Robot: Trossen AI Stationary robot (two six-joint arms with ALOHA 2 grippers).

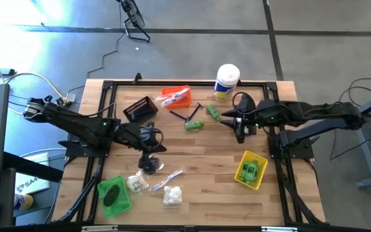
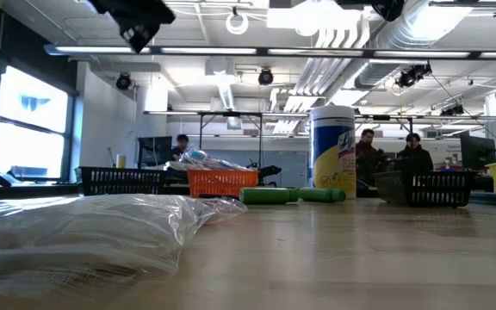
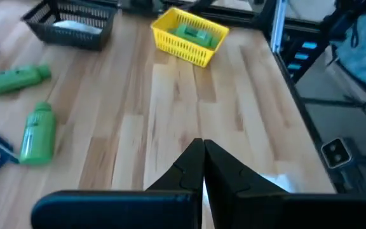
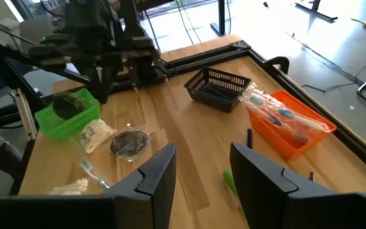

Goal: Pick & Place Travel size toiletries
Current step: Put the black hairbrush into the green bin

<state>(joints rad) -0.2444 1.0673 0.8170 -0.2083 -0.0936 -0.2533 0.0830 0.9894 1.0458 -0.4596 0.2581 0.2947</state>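
My left gripper [image 1: 154, 145] [image 3: 202, 147] hovers over the table's left middle, shut and holding nothing. A dark round bundle [image 1: 150, 165] lies just nearward of it. My right gripper [image 1: 240, 132] [image 4: 203, 152] is open above the table's right middle. Two green mini bottles [image 1: 194, 125] [image 1: 213, 113] lie on their sides to its left, and one bottle [image 4: 229, 181] shows between its fingers. Black sticks [image 1: 179, 115] lie beside them. Bags of white puffs [image 1: 136, 183] [image 1: 172, 195] and a clear-wrapped slim packet [image 1: 166, 177] lie near the front edge.
The orange bin [image 1: 176, 96] holds clear-wrapped packets. The black bin [image 1: 140, 109] sits beside it. The green bin [image 1: 113, 195] holds a dark bundle, and the yellow bin [image 1: 251, 169] holds green bottles. The white canister [image 1: 226, 82] stands at the far edge. People show beyond the table [image 2: 390, 155].
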